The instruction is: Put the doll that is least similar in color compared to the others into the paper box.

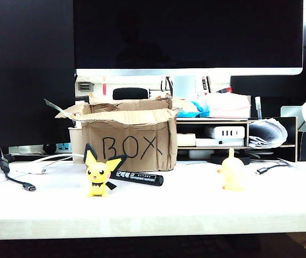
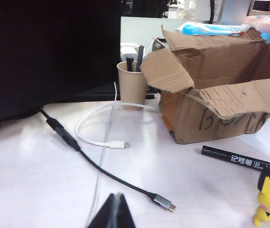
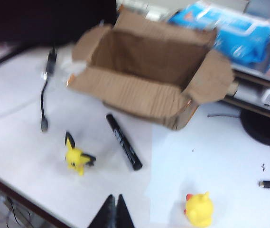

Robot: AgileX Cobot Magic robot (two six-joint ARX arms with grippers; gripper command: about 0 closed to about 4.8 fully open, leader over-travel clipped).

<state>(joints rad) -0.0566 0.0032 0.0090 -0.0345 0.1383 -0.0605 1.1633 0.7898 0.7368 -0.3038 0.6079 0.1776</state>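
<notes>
The doll is in view in all three views. The paper box [image 1: 128,142] stands open at the back of the table, with "BOX" written on its front. It also shows in the left wrist view, paper box [image 2: 210,95], and from above in the right wrist view, paper box [image 3: 149,61], where the visible part of its inside looks bare. My left gripper [image 2: 117,195] is shut and empty, over the table near a black cable's plug [image 2: 163,203]. My right gripper [image 3: 115,197] is shut and empty, high above the table's front edge. Neither gripper shows in the exterior view.
A yellow doll with black-tipped ears [image 1: 98,174] [image 3: 76,158] stands in front of the box beside a black marker [image 1: 139,178] [image 3: 124,141]. A plain yellow doll [image 1: 232,171] [image 3: 199,210] stands to the right. A white cable [image 2: 97,137] and paper cup [image 2: 132,85] are left of the box.
</notes>
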